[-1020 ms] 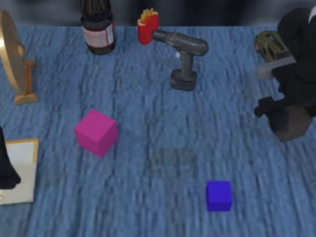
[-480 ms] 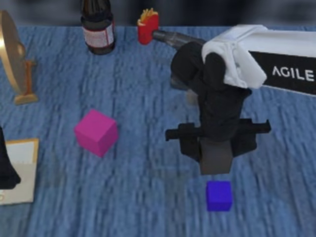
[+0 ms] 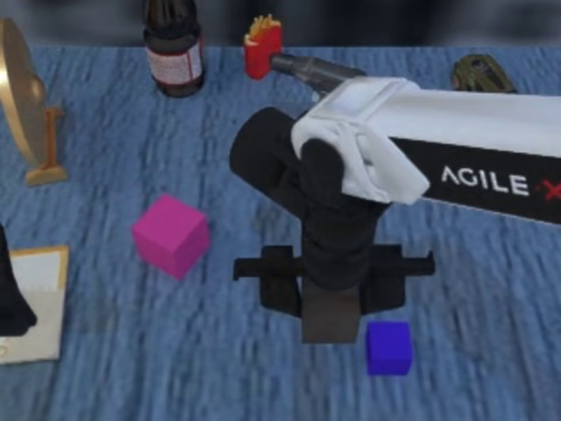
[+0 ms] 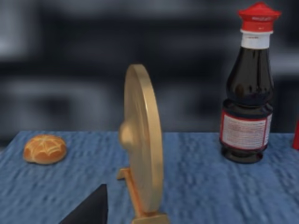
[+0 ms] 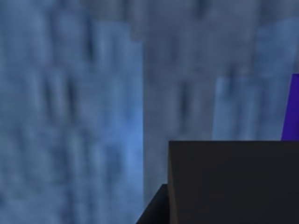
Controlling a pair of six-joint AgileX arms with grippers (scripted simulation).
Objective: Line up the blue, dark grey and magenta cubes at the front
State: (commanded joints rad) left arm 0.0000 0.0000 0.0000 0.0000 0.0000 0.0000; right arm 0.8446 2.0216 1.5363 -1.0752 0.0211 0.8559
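The dark grey cube [image 3: 331, 326] is held in my right gripper [image 3: 331, 307], which is shut on it near the front middle of the table. In the right wrist view that cube [image 5: 233, 182] fills the lower corner. The small blue cube [image 3: 389, 347] rests on the cloth just right of the held cube, and its edge [image 5: 292, 109] shows in the right wrist view. Farther left and back, the large magenta cube [image 3: 171, 235] sits alone. My left arm [image 3: 12, 303] is parked at the left edge; only one dark fingertip [image 4: 88, 210] shows.
Along the back stand a sauce bottle [image 3: 173, 53], a red fries box [image 3: 262, 46] and a dark grey power drill [image 3: 307, 70] partly under my right arm. A gold disc on a stand [image 3: 26, 105] and a pale pad [image 3: 37, 303] sit at left.
My right arm has swung from the right edge toward the front middle, carrying the dark grey cube down beside the blue cube. The magenta and blue cubes have stayed put.
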